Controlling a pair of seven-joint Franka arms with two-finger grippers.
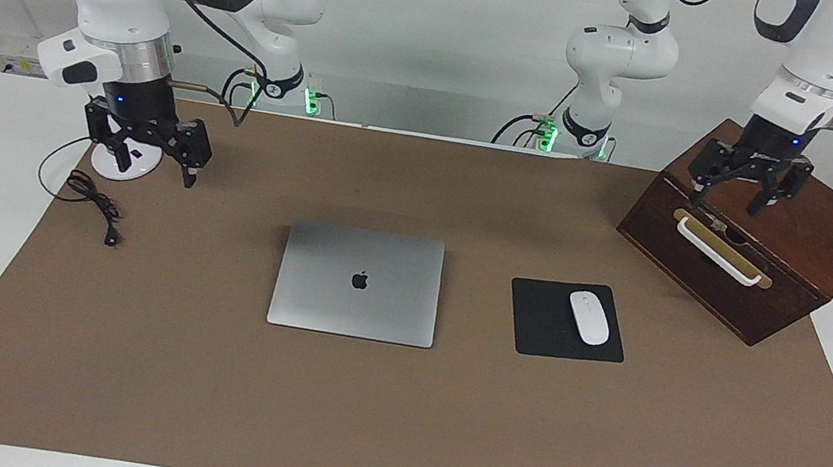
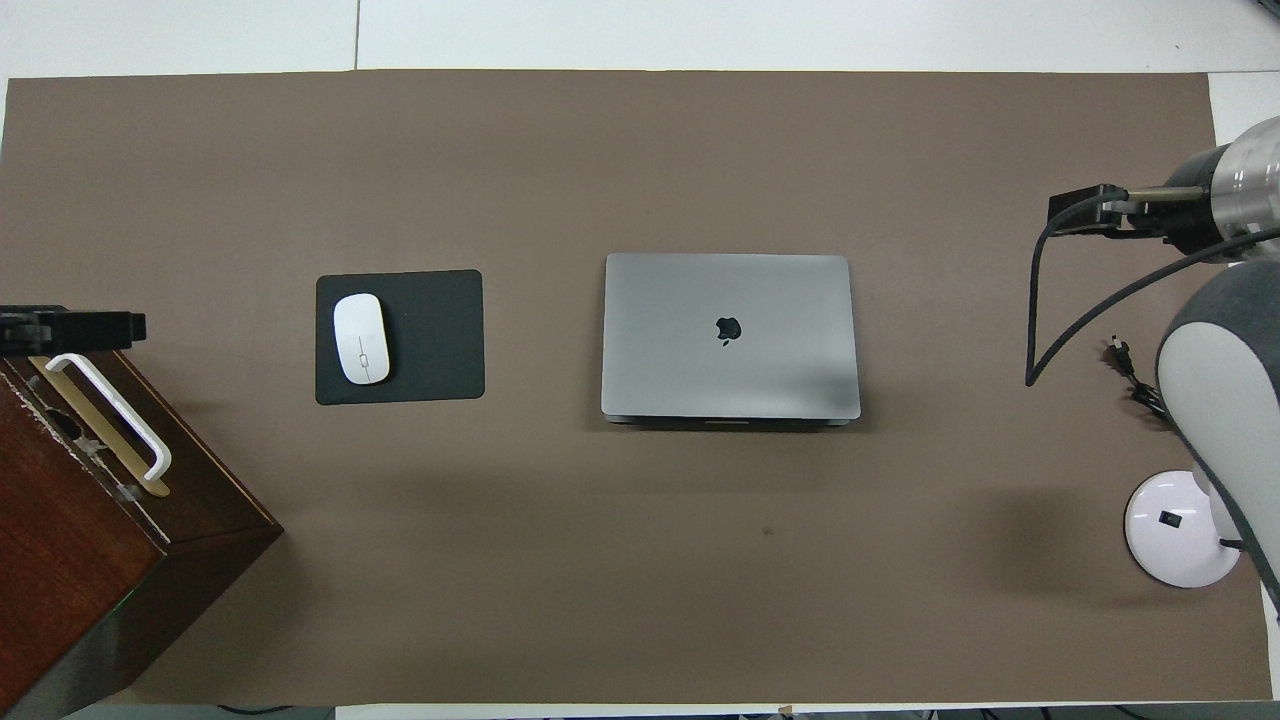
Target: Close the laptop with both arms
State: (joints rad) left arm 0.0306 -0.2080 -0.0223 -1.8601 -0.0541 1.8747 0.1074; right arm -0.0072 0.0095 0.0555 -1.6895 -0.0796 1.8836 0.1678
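The silver-grey laptop (image 1: 357, 281) lies shut and flat in the middle of the brown mat, its dark apple logo facing up; it also shows in the overhead view (image 2: 730, 335). My right gripper (image 1: 154, 172) hangs open and empty over the mat's edge beside a white round base, well apart from the laptop, and shows in the overhead view (image 2: 1085, 210). My left gripper (image 1: 724, 204) hangs open and empty over the wooden box, and shows in the overhead view (image 2: 75, 327).
A black mouse pad (image 1: 536, 319) with a white mouse (image 1: 589, 318) lies beside the laptop toward the left arm's end. A dark wooden box (image 1: 751, 232) with a white handle stands at that end. A white round base (image 1: 125, 162) and a black cable (image 1: 91, 203) lie at the right arm's end.
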